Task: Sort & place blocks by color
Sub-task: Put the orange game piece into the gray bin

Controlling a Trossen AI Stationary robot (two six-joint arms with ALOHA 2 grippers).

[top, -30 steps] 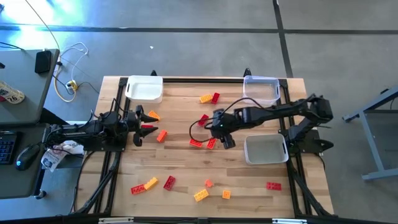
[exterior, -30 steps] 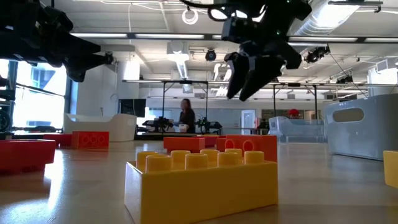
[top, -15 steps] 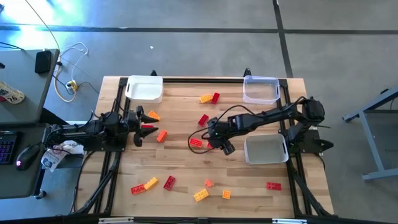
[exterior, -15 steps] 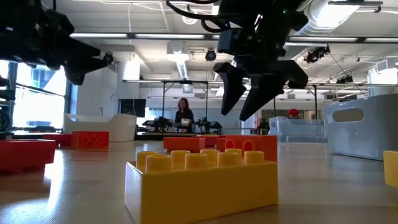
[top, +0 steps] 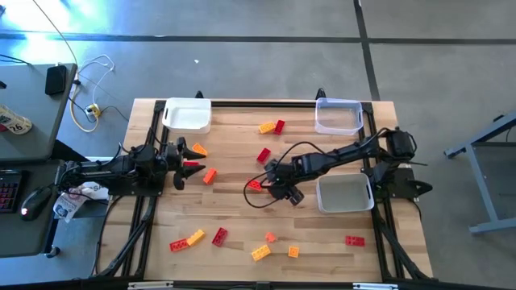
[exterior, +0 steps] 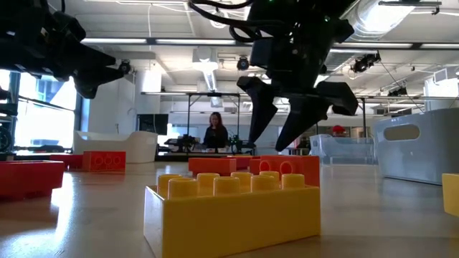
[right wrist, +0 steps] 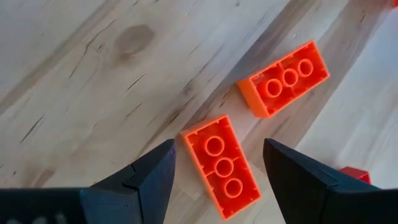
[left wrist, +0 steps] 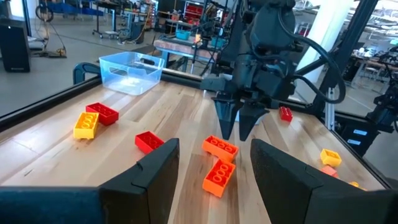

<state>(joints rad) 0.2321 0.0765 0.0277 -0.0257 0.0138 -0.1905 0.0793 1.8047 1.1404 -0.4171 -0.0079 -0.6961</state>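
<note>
Right gripper [right wrist: 214,171] fingers apart, hovering over an orange brick [right wrist: 222,165] whose long axis lies lengthwise between them, unheld.

grey concrete floor [top: 242,64], side desk w/ keyboard [top: 10,189], ceiling strip lights [exterior: 179,41]

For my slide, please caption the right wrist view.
Open right gripper poised directly above an orange block, a second orange block nearby.
</note>
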